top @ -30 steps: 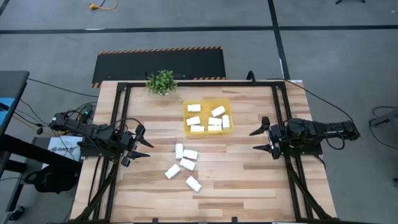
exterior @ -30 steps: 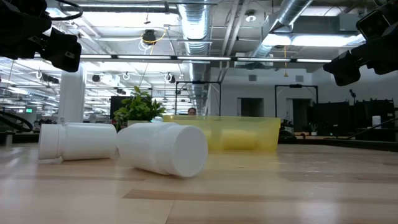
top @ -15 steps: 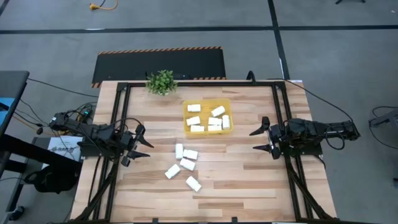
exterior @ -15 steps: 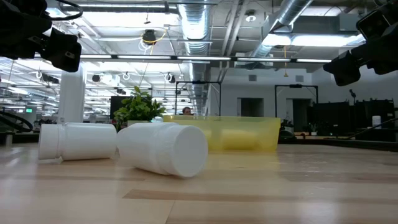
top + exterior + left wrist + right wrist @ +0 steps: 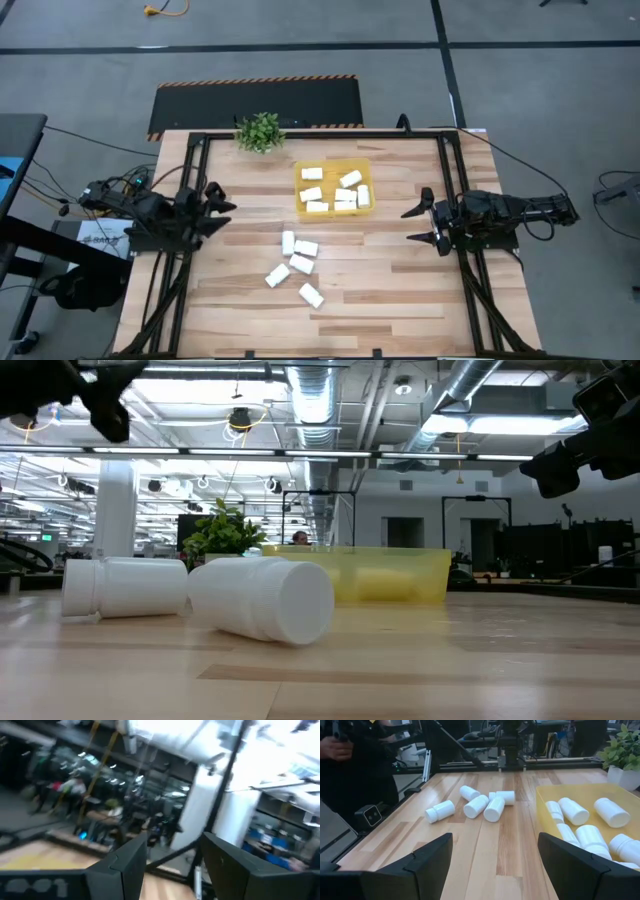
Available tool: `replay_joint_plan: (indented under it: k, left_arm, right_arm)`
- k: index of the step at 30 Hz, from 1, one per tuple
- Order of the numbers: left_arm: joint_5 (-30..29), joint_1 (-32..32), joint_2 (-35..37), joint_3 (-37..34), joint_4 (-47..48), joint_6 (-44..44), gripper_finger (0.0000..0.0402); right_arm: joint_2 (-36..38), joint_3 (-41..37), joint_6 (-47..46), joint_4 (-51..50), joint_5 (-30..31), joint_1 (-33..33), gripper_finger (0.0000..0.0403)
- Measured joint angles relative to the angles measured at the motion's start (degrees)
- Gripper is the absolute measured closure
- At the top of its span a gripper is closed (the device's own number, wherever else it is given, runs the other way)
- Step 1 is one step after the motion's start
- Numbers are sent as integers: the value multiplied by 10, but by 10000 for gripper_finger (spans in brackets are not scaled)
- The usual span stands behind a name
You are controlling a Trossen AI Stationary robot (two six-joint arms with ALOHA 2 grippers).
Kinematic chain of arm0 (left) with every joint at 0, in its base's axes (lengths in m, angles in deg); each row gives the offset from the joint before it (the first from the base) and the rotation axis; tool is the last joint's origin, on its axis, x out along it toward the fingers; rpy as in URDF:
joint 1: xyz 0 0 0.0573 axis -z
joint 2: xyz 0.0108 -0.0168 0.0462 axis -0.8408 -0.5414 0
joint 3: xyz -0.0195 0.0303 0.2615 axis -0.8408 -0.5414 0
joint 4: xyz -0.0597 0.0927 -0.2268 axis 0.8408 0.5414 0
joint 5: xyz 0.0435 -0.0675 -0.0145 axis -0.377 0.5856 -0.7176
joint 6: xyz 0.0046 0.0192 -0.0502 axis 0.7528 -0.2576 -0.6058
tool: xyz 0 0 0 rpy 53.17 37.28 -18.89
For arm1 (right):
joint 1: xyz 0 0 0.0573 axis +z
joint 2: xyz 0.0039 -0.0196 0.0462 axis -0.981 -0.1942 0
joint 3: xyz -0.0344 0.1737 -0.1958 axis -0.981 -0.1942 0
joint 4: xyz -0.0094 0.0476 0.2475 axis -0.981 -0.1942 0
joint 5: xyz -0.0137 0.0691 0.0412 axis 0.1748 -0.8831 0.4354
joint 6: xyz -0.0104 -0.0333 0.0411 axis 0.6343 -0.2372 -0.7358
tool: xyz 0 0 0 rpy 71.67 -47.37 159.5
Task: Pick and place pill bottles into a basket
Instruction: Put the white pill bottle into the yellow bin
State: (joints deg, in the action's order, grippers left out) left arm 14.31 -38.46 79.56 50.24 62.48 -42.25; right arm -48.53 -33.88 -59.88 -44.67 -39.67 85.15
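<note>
Wood-plank table (image 5: 380, 270), grey floor (image 5: 560, 90); 5 pill bottles (image 5: 297, 265) loose.

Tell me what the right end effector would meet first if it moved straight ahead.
Probably nothing on the table: the right end effector points left, passing between the basket and the loose bottles. It is well above the table top.

Blurred throughout in the left wrist view: room beyond streaked, left gripper (image 5: 170, 862) fingers soft-edged, table (image 5: 35, 857) a pale smear. Cut off at the low view's top corners: both arms, dark shapes only. Partly hidden behind the nearest pill bottles (image 5: 262, 598): the basket (image 5: 400, 575), contents a yellow haze through its wall. Cropped by the right wrist view's edge: basket's far side, one bottle, the plant (image 5: 623, 751).
</note>
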Motion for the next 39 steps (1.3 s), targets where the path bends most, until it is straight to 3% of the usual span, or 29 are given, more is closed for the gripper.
replay_joint_plan:
  k: [4,8,14,17,25,35,37,39]
  left_arm:
    - [35,0,-4,23,29,26,225]
    - [-26,0,-57,99,166,-14,225]
    - [-74,0,-235,248,299,-36,225]
    - [-85,0,-332,346,412,-49,225]
    - [-26,-1,-511,543,676,-50,225]
    - [53,-4,-619,580,678,-122,225]
    - [51,-8,-636,580,643,-111,225]
    - [24,-11,-646,580,644,-156,225]
  right_arm:
    - [0,0,0,0,0,0,117]
    - [0,0,0,0,0,0,117]
    - [0,0,0,0,0,0,117]
    - [0,0,0,0,0,0,117]
    - [0,0,0,0,0,0,117]
    - [0,0,0,0,0,0,117]
    - [0,0,0,0,0,0,117]
    - [0,0,0,0,0,0,117]
